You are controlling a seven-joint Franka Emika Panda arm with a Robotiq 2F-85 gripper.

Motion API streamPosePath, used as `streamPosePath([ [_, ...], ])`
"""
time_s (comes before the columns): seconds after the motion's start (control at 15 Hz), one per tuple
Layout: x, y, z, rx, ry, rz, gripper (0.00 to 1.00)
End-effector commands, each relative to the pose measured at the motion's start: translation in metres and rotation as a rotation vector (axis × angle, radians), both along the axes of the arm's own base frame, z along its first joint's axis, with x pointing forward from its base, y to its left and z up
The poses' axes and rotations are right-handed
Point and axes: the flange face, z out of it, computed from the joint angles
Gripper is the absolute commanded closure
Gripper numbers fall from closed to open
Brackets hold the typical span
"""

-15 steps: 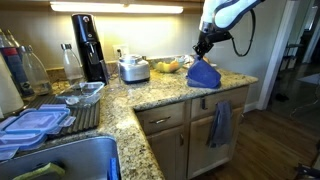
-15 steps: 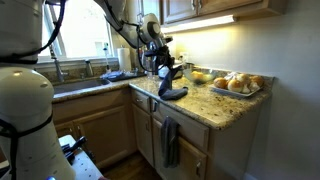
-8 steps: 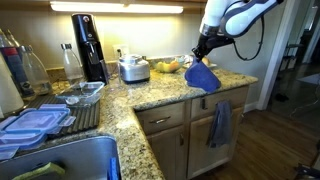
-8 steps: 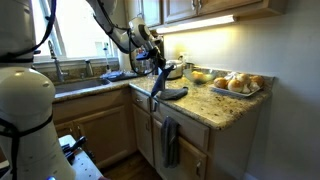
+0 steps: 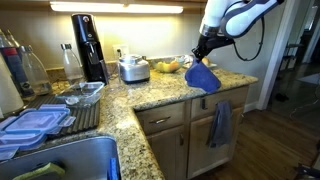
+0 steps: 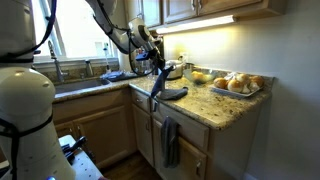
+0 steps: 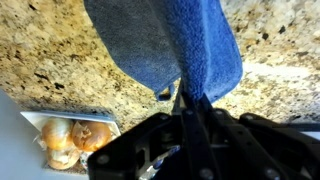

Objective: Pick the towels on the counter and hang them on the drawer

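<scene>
My gripper (image 5: pixel 203 52) is shut on a blue towel (image 5: pixel 203 76) and holds it by one corner, so it hangs above the granite counter (image 5: pixel 160 92). In an exterior view the towel (image 6: pixel 170 93) trails with its lower end on the counter (image 6: pixel 205 108). In the wrist view the towel (image 7: pixel 165 45) hangs from my closed jaws (image 7: pixel 188 100) over the granite. A second blue towel (image 5: pixel 220 124) hangs on the drawer (image 5: pixel 228 101) handle; it shows in both exterior views (image 6: pixel 169 142).
A tray of onions (image 6: pixel 234 85) and a fruit bowl (image 5: pixel 167 66) stand at the back of the counter. A rice cooker (image 5: pixel 134 68), black coffee machine (image 5: pixel 88 45), dish rack with blue-lidded containers (image 5: pixel 35 122) and sink (image 5: pixel 60 160) lie further along.
The gripper has lowered the towel a little and shifted slightly; over the last half second nothing has visibly moved.
</scene>
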Motion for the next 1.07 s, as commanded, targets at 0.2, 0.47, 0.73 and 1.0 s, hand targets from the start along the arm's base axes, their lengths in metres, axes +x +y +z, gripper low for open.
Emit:
streamPosePath([
  [0.2, -0.053, 0.011, 0.013, -0.014, -0.002, 0.054, 0.95],
  [0.47, -0.099, 0.017, 0.018, -0.005, 0.000, 0.083, 0.95],
  [0.73, -0.134, 0.021, 0.007, -0.052, -0.008, 0.068, 0.95],
  [1.0, -0.164, 0.028, -0.021, -0.065, 0.027, 0.098, 0.95],
])
